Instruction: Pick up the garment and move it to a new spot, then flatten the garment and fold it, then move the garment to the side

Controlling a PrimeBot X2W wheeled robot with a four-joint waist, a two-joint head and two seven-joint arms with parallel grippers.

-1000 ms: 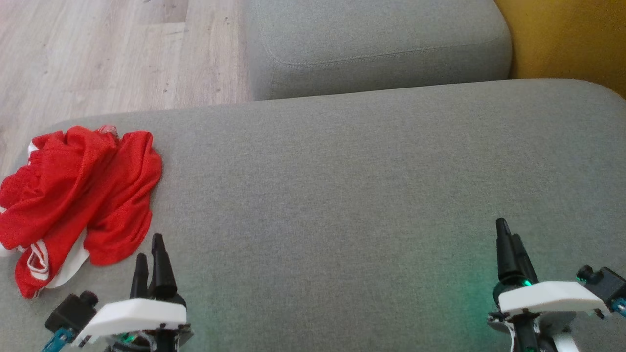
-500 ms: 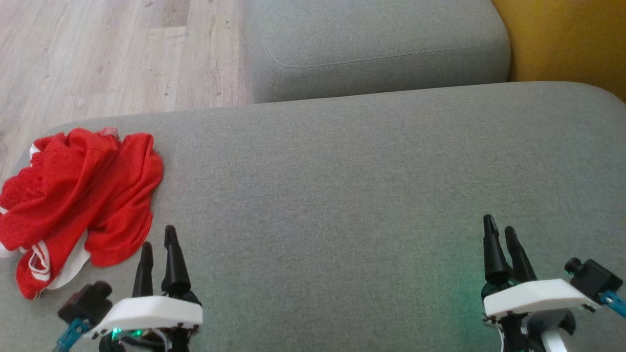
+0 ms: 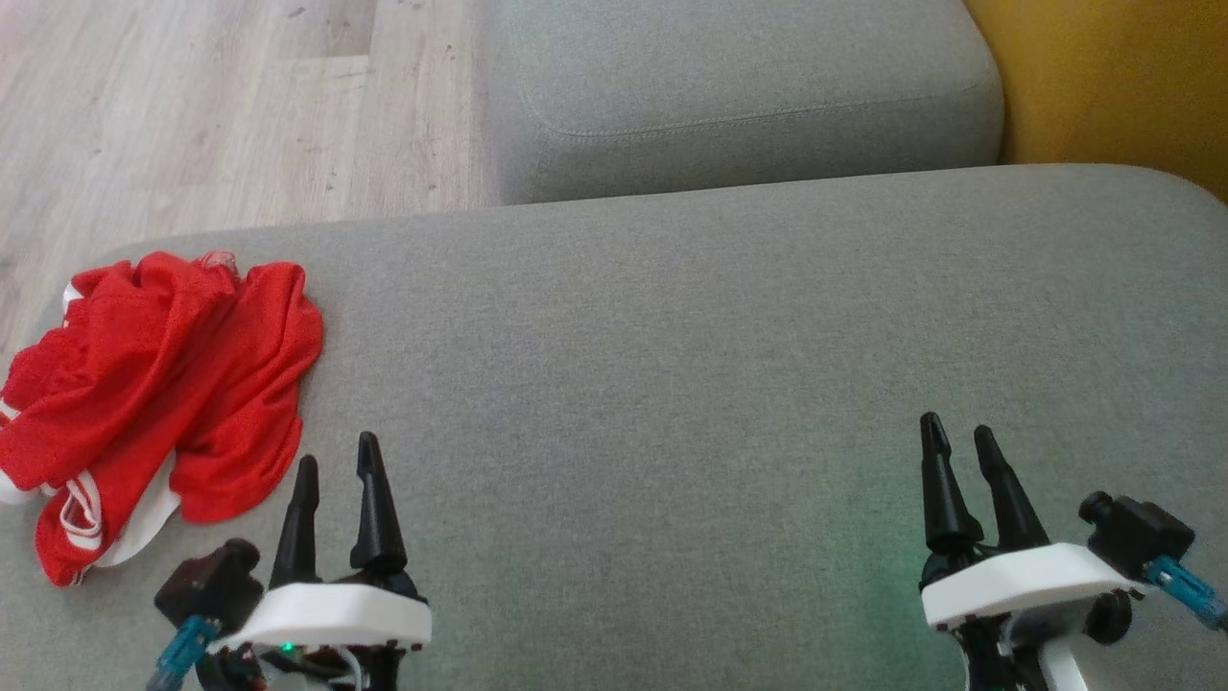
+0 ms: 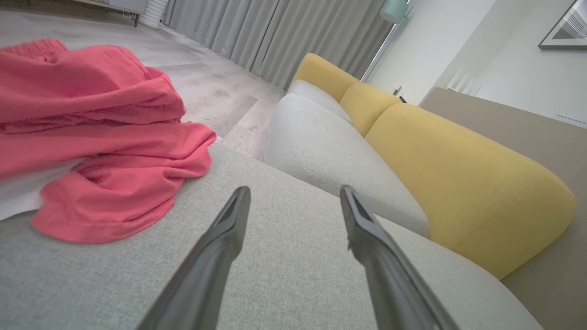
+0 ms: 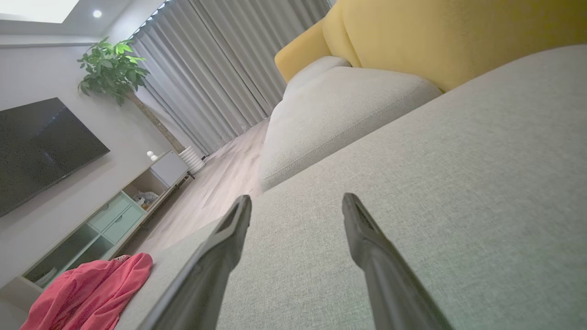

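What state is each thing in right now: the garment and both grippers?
garment: crumpled in a heap at the left end of the grey cushion, not held.
left gripper: open, empty, beside the garment, apart from it.
right gripper: open, empty, over bare cushion.

PLACE: home, living room | SEATING: wide grey sofa (image 3: 729,317) with yellow backrests (image 4: 458,174) | WALLS: flat television (image 5: 41,146) mounted, framed picture (image 4: 564,27) hung | FURNISHING: low cabinet (image 5: 105,220) with mint drawers, potted plant (image 5: 112,64), long grey curtains (image 5: 215,78) | FLOOR: pale wood-look planks (image 3: 192,125)
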